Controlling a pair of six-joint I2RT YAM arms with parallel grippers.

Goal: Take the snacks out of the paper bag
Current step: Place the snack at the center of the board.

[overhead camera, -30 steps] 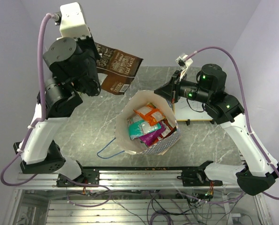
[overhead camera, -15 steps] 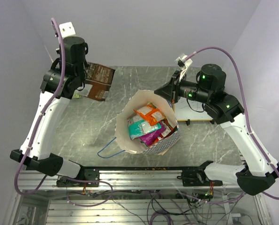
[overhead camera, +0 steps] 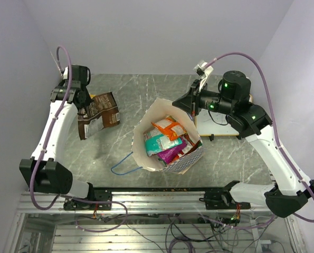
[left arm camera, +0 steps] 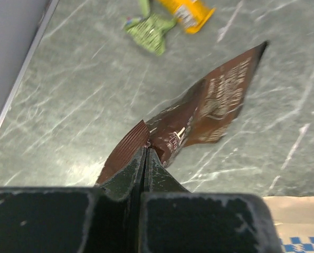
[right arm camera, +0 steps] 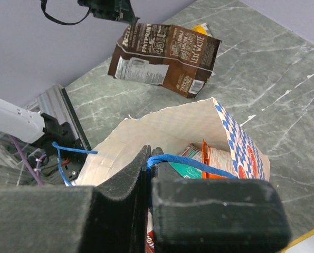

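The cream paper bag (overhead camera: 141, 143) stands open at the table's middle. Orange (overhead camera: 167, 127), teal (overhead camera: 157, 142) and magenta (overhead camera: 170, 154) snacks lie inside it. My right gripper (overhead camera: 191, 103) is shut on the bag's blue cord handle (right arm camera: 191, 164) at the far rim; its tips (right arm camera: 148, 156) hang over the bag's opening (right arm camera: 146, 132). My left gripper (overhead camera: 86, 100) is shut on the top edge of a dark brown packet (overhead camera: 100, 113), which hangs low over the table at the far left. The packet also shows in the left wrist view (left arm camera: 212, 108) and the right wrist view (right arm camera: 164, 50).
A green packet (left arm camera: 149, 30) and a yellow-orange packet (left arm camera: 191, 7) lie on the table beyond the brown one. The bag's other blue handle (overhead camera: 126, 165) sticks out in the air at its near left. A small whiteboard (overhead camera: 216, 128) sits under the right arm.
My left arm has swung down and to the left, carrying the brown packet from high above the table to low at the far left. The right gripper has stayed on the handle.
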